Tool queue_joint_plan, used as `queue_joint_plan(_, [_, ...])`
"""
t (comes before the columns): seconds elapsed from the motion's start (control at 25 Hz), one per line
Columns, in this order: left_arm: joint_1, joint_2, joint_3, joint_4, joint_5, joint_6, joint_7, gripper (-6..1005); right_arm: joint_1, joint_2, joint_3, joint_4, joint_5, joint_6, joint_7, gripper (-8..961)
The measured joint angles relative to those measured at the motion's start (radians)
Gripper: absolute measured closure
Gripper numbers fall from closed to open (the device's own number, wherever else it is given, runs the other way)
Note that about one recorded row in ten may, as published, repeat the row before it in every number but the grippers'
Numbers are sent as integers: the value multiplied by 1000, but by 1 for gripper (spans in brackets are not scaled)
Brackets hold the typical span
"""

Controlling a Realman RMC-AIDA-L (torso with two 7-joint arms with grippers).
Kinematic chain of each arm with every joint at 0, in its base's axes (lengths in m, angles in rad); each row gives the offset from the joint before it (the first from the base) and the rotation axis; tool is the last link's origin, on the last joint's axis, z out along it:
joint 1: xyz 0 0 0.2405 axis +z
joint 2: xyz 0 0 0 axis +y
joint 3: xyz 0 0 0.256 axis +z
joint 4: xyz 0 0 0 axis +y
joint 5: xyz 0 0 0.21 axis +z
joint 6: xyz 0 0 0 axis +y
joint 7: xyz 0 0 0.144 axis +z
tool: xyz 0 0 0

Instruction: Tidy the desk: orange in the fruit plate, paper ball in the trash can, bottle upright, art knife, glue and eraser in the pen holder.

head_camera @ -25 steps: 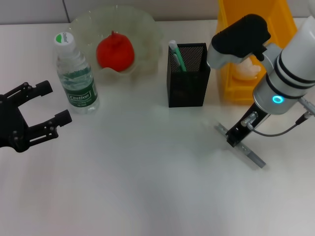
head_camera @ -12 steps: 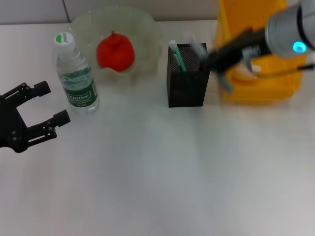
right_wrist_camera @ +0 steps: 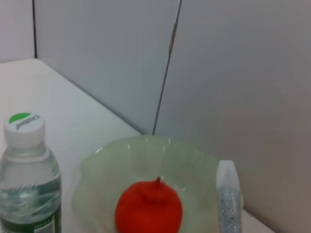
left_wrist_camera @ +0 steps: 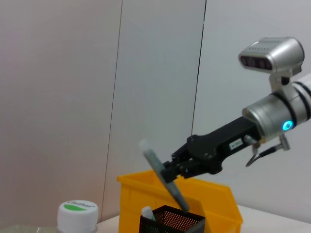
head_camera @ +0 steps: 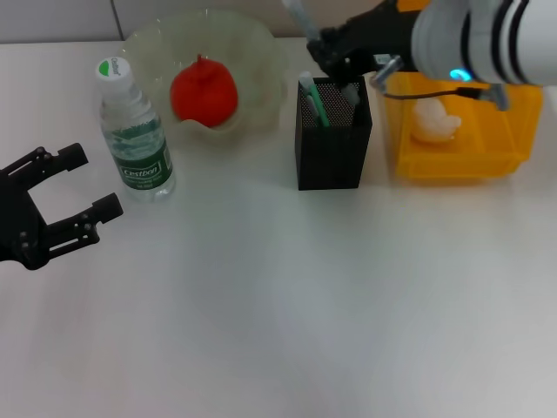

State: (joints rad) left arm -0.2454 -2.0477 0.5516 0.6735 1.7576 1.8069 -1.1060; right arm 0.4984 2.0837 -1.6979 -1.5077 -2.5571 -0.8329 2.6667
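- Right gripper above the pen holder, closed on the art knife; the knife is tilted, lower tip at the holder's mouth.
- Left gripper rests open over the table, just beside the upright bottle.
- Orange in the fruit plate.
- Paper ball in the trash can.

"Cestbon" in white on the bottle dark green label; cap print too small to read
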Motion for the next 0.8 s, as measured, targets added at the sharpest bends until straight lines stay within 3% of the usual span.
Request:
queue_joint_plan(0.04, [0,0,0,0,0,0,-1,157,5,0,-22,42,5,53,-3,822])
queue_joint_plan(0.24, [-4,0,-2,0,0,0,-6,157,29,1,-34,116,6,73,-4,799])
queue_joint_plan(0.56, [-9,0,-15,0,-1,0,-9,157,5,1,-28,115,11,71,-3,762])
queue_joint_plan(0.72, [-10,0,-24,0,-1,-1,-18,157,-29,-1,-28,72,33,72,-29,615])
queue_joint_plan(0.8, [-18,14,-25,7,5,8,-109,157,-113,0,-3,8,174,71,-199,542])
